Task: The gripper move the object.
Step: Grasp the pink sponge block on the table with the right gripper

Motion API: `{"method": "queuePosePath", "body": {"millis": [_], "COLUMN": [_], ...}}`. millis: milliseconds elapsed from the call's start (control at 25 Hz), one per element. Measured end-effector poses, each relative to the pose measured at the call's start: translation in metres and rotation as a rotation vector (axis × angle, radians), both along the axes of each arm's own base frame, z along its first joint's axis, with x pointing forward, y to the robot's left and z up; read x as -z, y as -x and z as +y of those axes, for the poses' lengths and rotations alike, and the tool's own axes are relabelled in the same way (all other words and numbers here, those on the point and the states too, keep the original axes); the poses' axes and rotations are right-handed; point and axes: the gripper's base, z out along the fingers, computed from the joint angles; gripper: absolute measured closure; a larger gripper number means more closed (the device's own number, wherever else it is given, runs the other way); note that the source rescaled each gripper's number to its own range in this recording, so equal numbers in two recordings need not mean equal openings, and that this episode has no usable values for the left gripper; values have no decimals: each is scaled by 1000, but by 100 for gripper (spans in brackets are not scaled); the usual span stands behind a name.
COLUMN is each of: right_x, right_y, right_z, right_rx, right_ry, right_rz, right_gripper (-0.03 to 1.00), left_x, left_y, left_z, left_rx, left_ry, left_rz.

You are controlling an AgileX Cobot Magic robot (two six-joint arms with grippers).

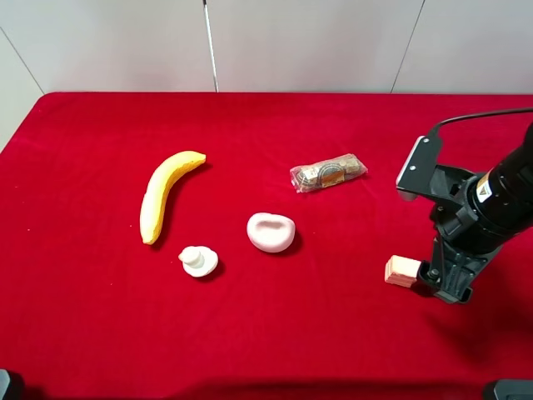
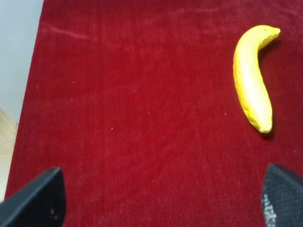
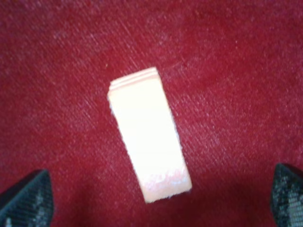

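The object, a small pale pink-and-cream layered block (image 1: 402, 271), lies flat on the red cloth at the right front. My right gripper (image 1: 435, 280) hovers low right beside it, jaws open. In the right wrist view the block (image 3: 149, 144) lies between the two open fingertips (image 3: 26, 198), and neither touches it. My left gripper (image 2: 163, 201) is open and empty over bare cloth, with the banana ahead of it. The left gripper does not show in the exterior high view.
A banana (image 1: 163, 193) lies at the left and also shows in the left wrist view (image 2: 253, 78). A white bowl-like piece (image 1: 271, 231) and a small white knobbed piece (image 1: 198, 261) sit mid-table. A clear-wrapped brownish snack packet (image 1: 328, 172) lies behind. The red table's far edge (image 1: 250, 93) meets the wall.
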Motion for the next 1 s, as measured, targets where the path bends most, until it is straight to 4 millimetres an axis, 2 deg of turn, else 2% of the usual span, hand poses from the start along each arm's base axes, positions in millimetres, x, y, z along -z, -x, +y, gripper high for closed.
{"method": "queuePosePath", "body": {"millis": [400, 640, 1000], "right_x": [22, 28, 41], "right_y": [-7, -13, -15], "right_z": [3, 4, 4], "right_rx": [7, 39, 62], "right_ry": [31, 29, 57], "right_rz": [46, 13, 54], "right_gripper": [-3, -3, -3], "left_x": [0, 0, 0], "left_y": [0, 0, 0], "left_z": [0, 0, 0], "left_rx": [0, 0, 0], "left_ry": [0, 0, 0], "left_rz": [0, 0, 0]}}
